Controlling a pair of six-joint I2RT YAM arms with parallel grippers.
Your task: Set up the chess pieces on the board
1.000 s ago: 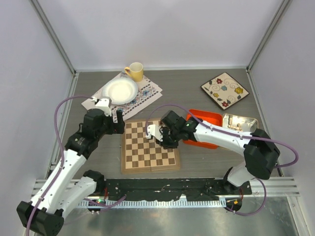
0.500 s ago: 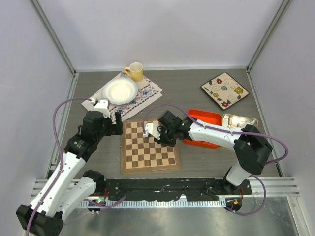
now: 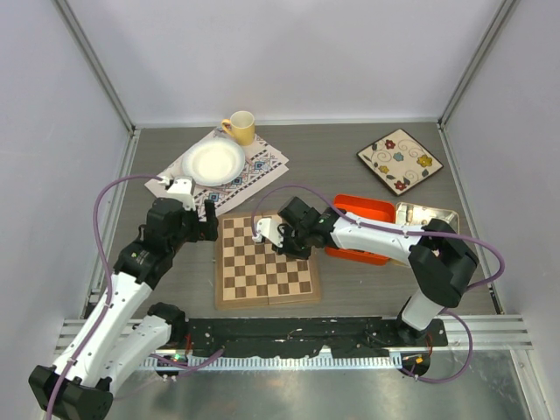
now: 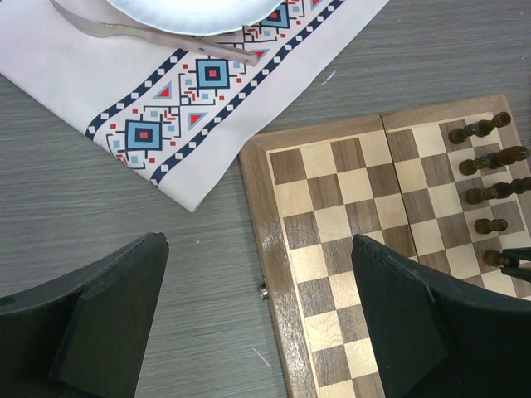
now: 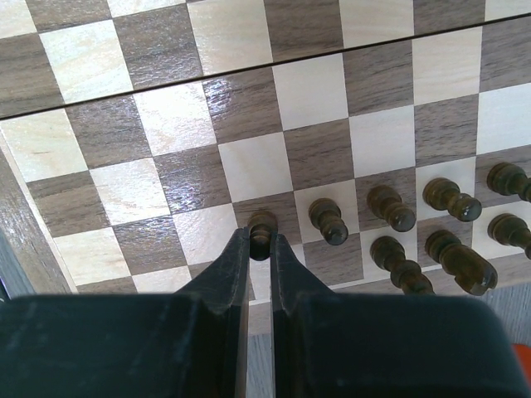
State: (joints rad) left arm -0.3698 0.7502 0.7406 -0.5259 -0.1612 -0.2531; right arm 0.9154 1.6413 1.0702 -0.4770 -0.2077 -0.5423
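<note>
— What is your right end effector [image 5: 260,242] doing?

— I am pinching a dark pawn [image 5: 263,222] by its head. The fingers are pressing in on both sides of it, at a dark square near the edge of the board [image 5: 249,99].

— Where are the other pieces?

— More dark pawns [image 5: 328,220] are standing in the same row, just beside the one I am holding. Bigger dark pieces [image 5: 456,261] are lining the edge row behind them.

— And your left end effector [image 4: 257,245]?

— It is hovering spread wide and gripping nothing, over the board's other corner and the bare desk [image 4: 99,199]. A patterned cloth [image 4: 207,91] is lying near that corner.
</note>
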